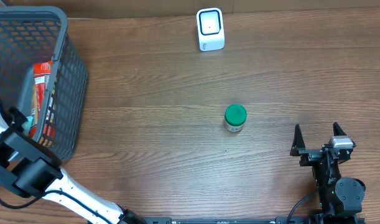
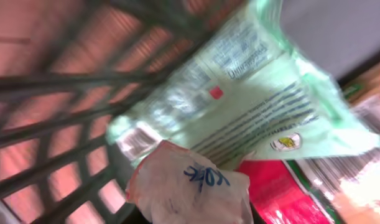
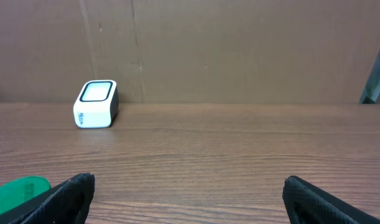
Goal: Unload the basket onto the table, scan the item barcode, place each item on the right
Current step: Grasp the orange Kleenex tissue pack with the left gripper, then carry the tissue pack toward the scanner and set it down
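Observation:
My left gripper [image 1: 32,119] reaches down inside the grey mesh basket [image 1: 68,43]. In the left wrist view its jaws are shut on a small white item [image 2: 190,190] with blue scribble, in front of a pale green printed packet [image 2: 252,93]. A red packet [image 2: 283,193] lies under it. The white barcode scanner [image 1: 210,29] stands at the table's back, also seen in the right wrist view as the scanner [image 3: 96,104]. My right gripper [image 1: 317,138] rests open at the front right, nothing between its fingers.
A small jar with a green lid [image 1: 235,117] stands upright mid-table, left of and beyond the right gripper; its lid [image 3: 18,190] shows at the right wrist view's lower left. More packets [image 1: 43,74] fill the basket. A cardboard wall backs the table.

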`<action>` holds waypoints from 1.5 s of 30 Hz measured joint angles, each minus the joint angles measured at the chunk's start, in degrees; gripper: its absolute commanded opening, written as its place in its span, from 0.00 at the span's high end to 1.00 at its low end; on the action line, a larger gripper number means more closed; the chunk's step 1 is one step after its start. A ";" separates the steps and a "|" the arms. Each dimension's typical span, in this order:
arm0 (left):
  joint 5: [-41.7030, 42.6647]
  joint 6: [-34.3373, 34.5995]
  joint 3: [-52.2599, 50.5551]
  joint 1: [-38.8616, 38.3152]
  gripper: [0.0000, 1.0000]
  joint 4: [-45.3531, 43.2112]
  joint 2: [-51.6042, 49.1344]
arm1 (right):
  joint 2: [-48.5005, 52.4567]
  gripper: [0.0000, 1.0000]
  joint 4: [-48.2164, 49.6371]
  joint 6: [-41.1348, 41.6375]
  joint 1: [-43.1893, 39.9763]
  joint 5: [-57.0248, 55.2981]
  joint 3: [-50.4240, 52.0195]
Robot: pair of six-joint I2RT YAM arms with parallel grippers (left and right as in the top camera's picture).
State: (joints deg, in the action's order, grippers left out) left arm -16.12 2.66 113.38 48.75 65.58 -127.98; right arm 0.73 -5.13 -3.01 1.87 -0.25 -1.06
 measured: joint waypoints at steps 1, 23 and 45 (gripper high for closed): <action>0.00 0.63 0.98 0.00 0.96 0.50 0.61 | 0.00 0.00 0.00 0.00 -0.02 0.02 0.00; 28.09 9.42 4.44 -9.92 0.96 6.08 34.60 | 0.00 0.00 -0.02 0.00 0.00 0.02 0.00; 41.42 7.91 -28.20 -59.39 0.89 -7.43 21.31 | 0.00 0.00 -0.07 0.02 -0.02 0.00 0.00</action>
State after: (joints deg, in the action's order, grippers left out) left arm 25.30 10.57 85.19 -10.63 58.15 -106.67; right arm 0.73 -5.19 -2.98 1.85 -0.25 -1.06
